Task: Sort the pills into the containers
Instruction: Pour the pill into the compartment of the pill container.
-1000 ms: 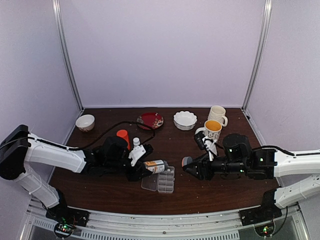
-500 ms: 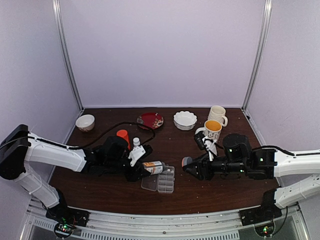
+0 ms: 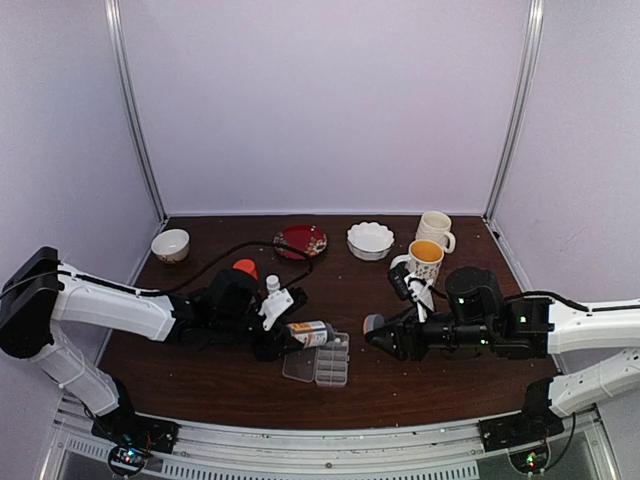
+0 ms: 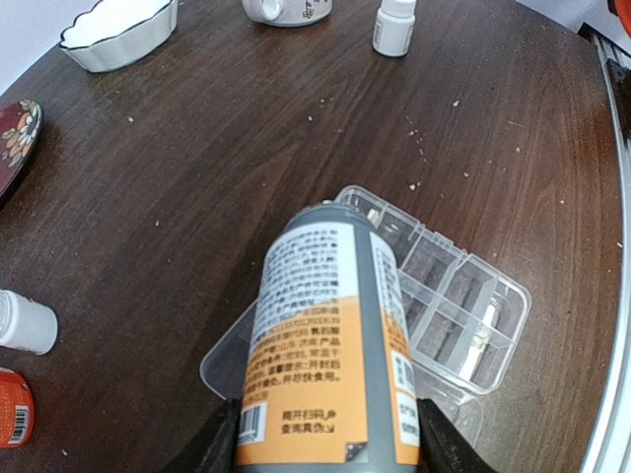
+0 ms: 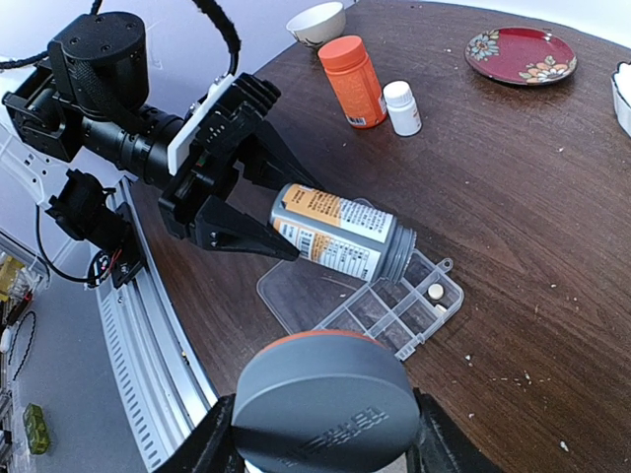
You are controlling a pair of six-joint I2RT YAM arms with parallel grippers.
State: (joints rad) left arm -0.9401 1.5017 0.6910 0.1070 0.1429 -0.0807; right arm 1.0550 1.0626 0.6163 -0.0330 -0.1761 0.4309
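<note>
Left arm (image 3: pixel 110 310), right arm (image 3: pixel 590 325): white shell links, black joints and wrists. Black cable (image 5: pixel 232 34) loops off left arm. Small green lights on right arm's black housings.

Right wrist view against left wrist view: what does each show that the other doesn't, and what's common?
Only right wrist: the grey round cap clamped in the right gripper, two beige pills in an end cell, a beige bowl. Only left wrist: a small white bottle at the picture's top edge. Both: the left gripper holding the grey-and-orange labelled bottle tilted over the open clear plastic pill box.
</note>
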